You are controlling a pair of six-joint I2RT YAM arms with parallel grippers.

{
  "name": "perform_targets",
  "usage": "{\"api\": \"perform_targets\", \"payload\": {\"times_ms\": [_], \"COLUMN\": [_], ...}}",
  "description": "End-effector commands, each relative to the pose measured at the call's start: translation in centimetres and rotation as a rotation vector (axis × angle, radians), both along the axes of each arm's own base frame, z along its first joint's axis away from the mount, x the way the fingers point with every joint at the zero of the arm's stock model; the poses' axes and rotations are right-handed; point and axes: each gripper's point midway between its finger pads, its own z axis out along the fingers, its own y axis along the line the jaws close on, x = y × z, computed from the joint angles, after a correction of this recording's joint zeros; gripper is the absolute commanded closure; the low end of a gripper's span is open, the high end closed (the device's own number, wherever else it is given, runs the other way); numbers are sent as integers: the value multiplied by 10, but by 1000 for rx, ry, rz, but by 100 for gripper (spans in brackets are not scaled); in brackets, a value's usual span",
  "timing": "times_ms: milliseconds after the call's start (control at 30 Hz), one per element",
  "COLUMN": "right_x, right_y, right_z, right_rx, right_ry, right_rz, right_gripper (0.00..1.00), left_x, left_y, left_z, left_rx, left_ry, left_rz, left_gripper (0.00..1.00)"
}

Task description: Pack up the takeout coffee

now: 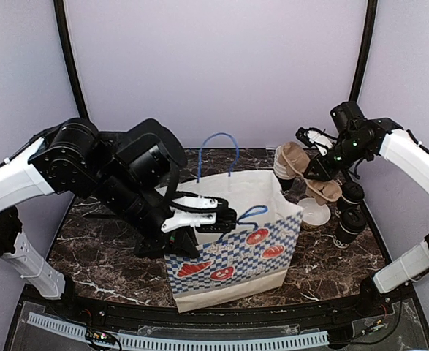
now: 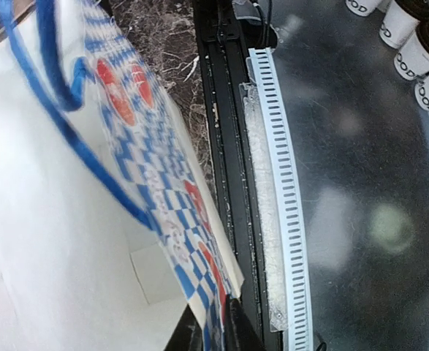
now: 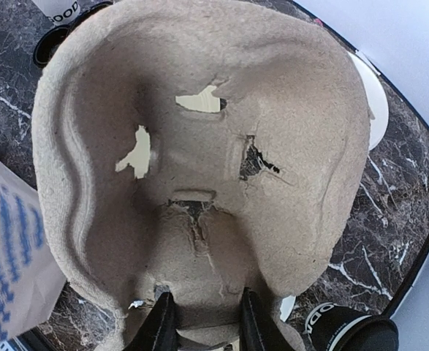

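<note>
One big paper bag (image 1: 236, 256) is stood open in the middle of the table (image 1: 104, 256). Its rim is pinched by the left gripper (image 1: 227, 218), with the fingers pressed together on it. A brown cup tray (image 3: 199, 146) is held up right of the bag, its narrow middle pinched by the right gripper (image 3: 203, 322). Two black coffee cups (image 1: 349, 228) with lids are stood on the table's right side, just beside the tray. A small white bowl (image 1: 315, 212) is set between bag and cups.

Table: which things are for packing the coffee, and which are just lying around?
For the job: black coffee cups, paper bag, cardboard cup carrier.
Just lying about: small white bowl.
</note>
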Motion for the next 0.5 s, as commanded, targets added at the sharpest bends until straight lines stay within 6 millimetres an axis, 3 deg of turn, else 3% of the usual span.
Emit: {"api": "perform_targets", "payload": {"times_ms": [0,133,167,233,333,467], "right_x": [8,6,6,7,11,9], "right_y": [7,10,10,11,13,24], "right_z": [19,27,30,41,76,150], "right_rx": [54,67,71,79,101,204], "right_ry": [-33,-56,-66,-98,-174,-329], "right_rz": [5,31,34,38,46,101], "right_gripper": [75,75,75,75,75,75], "left_x": [13,12,12,18,37,62], "left_y": [-9,-10,-8,-2,16,46], "left_z": [-2,30,49,79,113,149], "left_rx": [6,-75,-128,-216,-332,-534], "left_ry": [-186,-282,-288,-310,-369,-447], "left_rz": [-25,11,36,112,262,445], "left_gripper": [72,48,39,31,28,16]}}
